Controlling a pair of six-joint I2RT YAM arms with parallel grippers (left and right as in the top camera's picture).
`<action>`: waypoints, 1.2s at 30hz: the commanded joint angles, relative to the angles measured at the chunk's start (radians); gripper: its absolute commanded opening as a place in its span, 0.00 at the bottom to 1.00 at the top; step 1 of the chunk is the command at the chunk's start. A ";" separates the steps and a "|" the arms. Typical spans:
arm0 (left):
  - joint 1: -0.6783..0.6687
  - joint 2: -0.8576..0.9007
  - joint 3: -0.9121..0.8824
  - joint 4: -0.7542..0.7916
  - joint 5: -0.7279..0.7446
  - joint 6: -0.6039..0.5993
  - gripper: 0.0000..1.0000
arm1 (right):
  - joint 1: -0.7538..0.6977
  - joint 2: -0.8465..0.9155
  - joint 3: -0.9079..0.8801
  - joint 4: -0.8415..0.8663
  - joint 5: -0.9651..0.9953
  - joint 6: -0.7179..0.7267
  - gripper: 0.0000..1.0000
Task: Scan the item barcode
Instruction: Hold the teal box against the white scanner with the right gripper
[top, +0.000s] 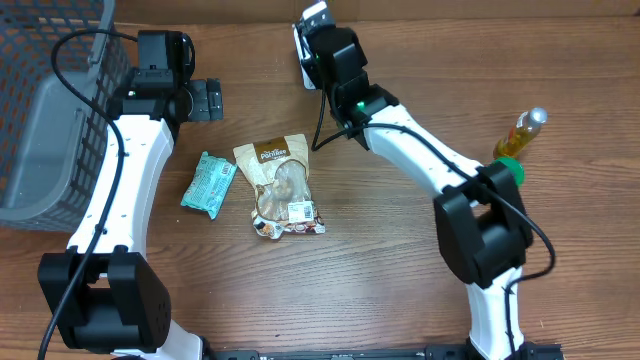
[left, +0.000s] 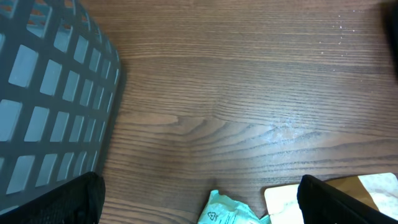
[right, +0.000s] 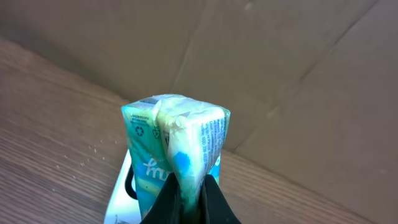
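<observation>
Gripping pack (right: 177, 143) w/ R gripper (right: 189, 204), pinched tight, up at far table (top: 400, 250) edge by cardboard wall (right: 280, 74). Holding L gripper (top: 207, 98) spread wide, empty, nr basket (top: 40, 150).

1. The grey basket (top: 40, 150) runs off the overhead view's left and top edges.
2. The left wrist view's bottom edge cuts off the teal packet (left: 227, 211) and the brown pouch (left: 364, 186).
3. The right gripper (right: 189, 185) hides the lower end of the tissue pack (right: 177, 143), whose small print is unreadable.
</observation>
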 joint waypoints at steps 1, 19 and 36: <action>-0.002 -0.018 0.020 0.003 -0.003 0.022 1.00 | -0.015 0.026 0.019 0.049 0.011 -0.027 0.04; -0.002 -0.018 0.020 0.003 -0.003 0.022 1.00 | -0.018 0.152 0.019 0.208 0.000 -0.263 0.04; -0.002 -0.018 0.020 0.003 -0.003 0.022 1.00 | -0.060 0.215 0.020 0.431 -0.016 -0.392 0.04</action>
